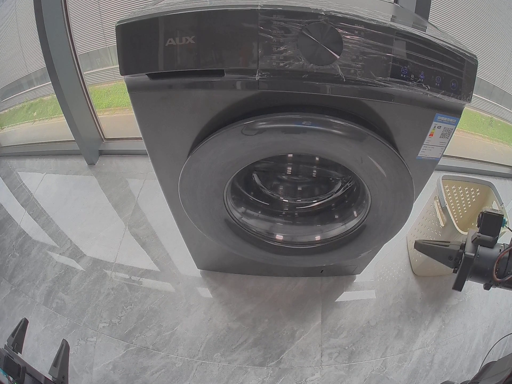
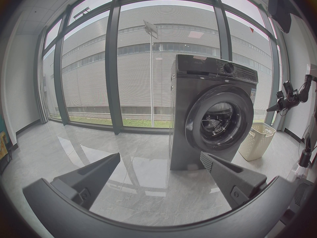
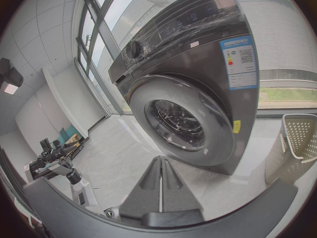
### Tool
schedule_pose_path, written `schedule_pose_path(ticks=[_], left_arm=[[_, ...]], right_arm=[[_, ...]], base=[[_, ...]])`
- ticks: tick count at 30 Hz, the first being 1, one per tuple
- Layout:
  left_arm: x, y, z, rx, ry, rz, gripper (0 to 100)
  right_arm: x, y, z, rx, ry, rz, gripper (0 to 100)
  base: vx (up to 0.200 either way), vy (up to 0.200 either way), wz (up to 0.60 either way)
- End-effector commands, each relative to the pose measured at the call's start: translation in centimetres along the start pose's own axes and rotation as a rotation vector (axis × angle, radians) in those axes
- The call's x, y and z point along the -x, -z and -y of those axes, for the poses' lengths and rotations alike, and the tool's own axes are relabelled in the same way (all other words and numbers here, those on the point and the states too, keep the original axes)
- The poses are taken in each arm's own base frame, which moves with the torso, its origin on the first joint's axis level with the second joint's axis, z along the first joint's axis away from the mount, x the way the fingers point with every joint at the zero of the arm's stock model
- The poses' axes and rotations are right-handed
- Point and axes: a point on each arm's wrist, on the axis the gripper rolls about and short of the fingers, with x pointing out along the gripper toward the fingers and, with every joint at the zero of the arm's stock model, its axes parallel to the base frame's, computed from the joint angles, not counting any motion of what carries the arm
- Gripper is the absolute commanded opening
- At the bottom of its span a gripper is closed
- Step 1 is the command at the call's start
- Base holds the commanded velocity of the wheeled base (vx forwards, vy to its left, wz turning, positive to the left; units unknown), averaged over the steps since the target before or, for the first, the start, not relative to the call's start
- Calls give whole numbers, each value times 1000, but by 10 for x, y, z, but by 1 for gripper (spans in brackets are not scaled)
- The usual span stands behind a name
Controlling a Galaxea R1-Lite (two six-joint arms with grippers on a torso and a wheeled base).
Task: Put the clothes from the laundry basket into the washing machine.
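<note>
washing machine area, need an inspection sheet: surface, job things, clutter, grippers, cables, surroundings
surface: glossy grey marble-look floor, reflecting the window light
job's things: washing machine standing on the floor, its round door shut; laundry basket upright on the floor at the machine's right side, the inner wall in view is bare
clutter: nothing seen
grippers: left gripper low on the robot's left, jaws open and empty; right gripper held up beside the basket, jaws shut and empty
cables: thin cables at the right wrist
surroundings: tall windows behind the machine, grass and a grey building outside
</note>
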Motion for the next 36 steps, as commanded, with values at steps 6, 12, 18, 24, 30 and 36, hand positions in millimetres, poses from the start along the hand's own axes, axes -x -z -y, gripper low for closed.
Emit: schedule_pose_path(ticks=[6, 12, 18, 24, 30, 36], left_arm=[[0, 5, 0, -4, -1, -5, 100], [0, 5, 0, -1, -1, -5, 100], [0, 5, 0, 2, -1, -5, 100], [0, 5, 0, 2, -1, -5, 100], [0, 5, 0, 1, -1, -7, 100], [0, 5, 0, 2, -1, -7, 100]], right_arm=[[-18, 5, 7, -25, -6, -52, 0], [-32, 3, 16, -27, 42, -6, 0], [-39, 2, 18, -24, 73, 37, 0], [-44, -9, 24, -26, 171, 86, 0], [-45, -17, 25, 0, 210, 176, 0], [-43, -11, 21, 1, 214, 176, 0]], base=[[100, 0, 0], [200, 0, 0], [200, 0, 0], [100, 0, 0], [0, 0, 0], [0, 0, 0]])
